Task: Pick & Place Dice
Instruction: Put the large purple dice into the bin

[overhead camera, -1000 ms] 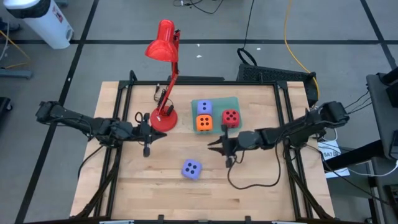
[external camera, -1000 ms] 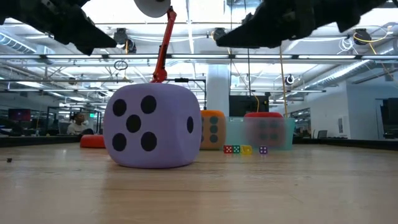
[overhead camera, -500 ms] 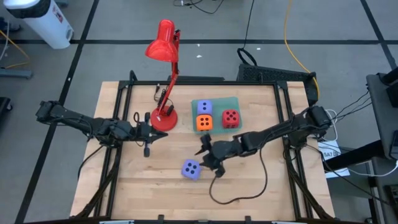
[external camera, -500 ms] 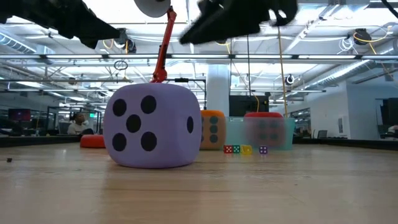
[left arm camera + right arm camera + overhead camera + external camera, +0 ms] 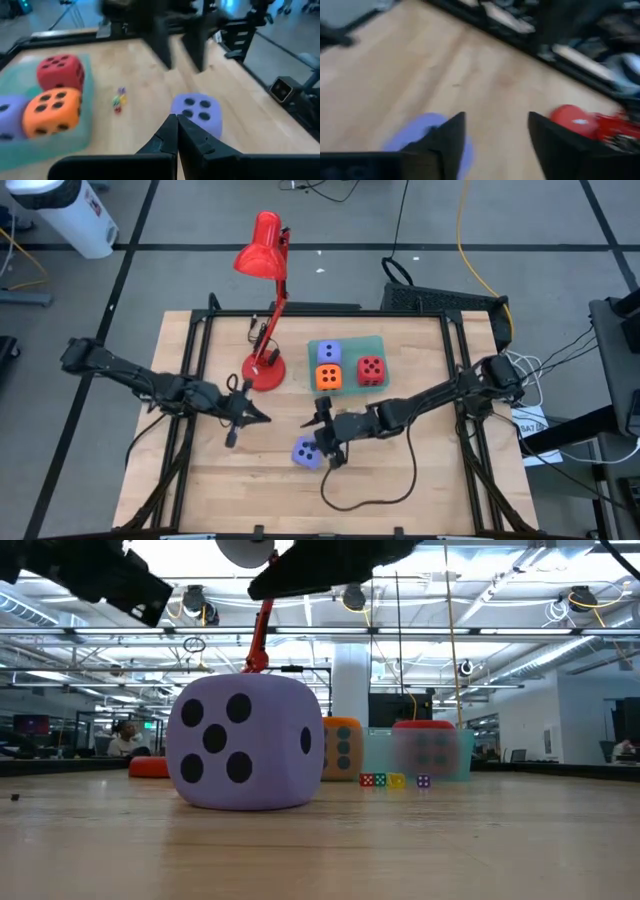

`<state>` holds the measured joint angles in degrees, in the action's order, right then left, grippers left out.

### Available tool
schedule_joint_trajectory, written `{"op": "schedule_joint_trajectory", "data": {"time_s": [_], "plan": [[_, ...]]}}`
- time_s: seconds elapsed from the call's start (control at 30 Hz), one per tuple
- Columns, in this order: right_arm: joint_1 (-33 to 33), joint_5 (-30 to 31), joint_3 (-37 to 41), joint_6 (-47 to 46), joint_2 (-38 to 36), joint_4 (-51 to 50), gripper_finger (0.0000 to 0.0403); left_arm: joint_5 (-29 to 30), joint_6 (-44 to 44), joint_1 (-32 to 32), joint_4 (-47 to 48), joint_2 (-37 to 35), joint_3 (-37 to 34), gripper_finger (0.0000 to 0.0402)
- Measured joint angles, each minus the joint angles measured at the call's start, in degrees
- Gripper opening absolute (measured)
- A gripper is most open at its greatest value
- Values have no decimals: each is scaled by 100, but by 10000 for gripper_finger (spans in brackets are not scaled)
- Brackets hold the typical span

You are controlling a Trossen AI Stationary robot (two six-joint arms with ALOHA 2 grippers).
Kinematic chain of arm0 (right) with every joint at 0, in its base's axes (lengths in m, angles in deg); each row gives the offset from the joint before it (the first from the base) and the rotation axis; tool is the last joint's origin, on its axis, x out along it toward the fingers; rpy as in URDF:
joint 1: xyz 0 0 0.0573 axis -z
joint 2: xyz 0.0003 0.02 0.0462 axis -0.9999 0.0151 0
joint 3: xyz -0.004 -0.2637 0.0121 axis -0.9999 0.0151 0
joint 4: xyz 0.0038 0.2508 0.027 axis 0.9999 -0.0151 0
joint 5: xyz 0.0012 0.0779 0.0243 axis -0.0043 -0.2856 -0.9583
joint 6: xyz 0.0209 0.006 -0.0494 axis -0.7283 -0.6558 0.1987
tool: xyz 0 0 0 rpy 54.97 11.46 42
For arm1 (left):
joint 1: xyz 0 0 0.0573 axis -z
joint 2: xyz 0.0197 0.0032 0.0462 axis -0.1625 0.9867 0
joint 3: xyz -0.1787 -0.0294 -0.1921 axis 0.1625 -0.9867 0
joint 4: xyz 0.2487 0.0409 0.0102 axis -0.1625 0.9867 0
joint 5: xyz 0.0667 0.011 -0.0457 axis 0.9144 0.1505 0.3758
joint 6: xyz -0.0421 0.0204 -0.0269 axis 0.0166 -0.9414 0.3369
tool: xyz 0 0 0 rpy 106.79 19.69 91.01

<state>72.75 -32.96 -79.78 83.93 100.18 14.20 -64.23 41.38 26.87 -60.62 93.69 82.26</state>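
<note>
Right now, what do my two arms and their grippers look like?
Both arms are dark, slim and jointed. A black cable trails from the right arm and loops on the table. The left gripper has two dark tapered fingers; the right gripper has two dark tapered fingers too.

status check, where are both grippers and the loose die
Right gripper open, just above lone lavender die, not gripping yet. Left gripper shut, idle near red lamp base. Other three dice on green mat. Nothing blocking.
</note>
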Motion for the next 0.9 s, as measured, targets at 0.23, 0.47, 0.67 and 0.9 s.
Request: {"op": "schedule_joint_trajectory", "data": {"time_s": [0.23,0.47,0.67,0.9], "plan": [[634,-132,1247,-310,-669,1444,27,-1117,-206,205,-2042,1408,9,5],[1292,-696,3080,-1209,-1597,3522,13,-709,861,750,-2612,2553,92,5],[1432,-553,3820,-1519,-2068,3776,5,-100,1282,1469,-3228,3319,94,5],[1427,-553,3935,-1464,-2368,3806,1,-64,1766,1801,-3286,3838,431,5]]}}
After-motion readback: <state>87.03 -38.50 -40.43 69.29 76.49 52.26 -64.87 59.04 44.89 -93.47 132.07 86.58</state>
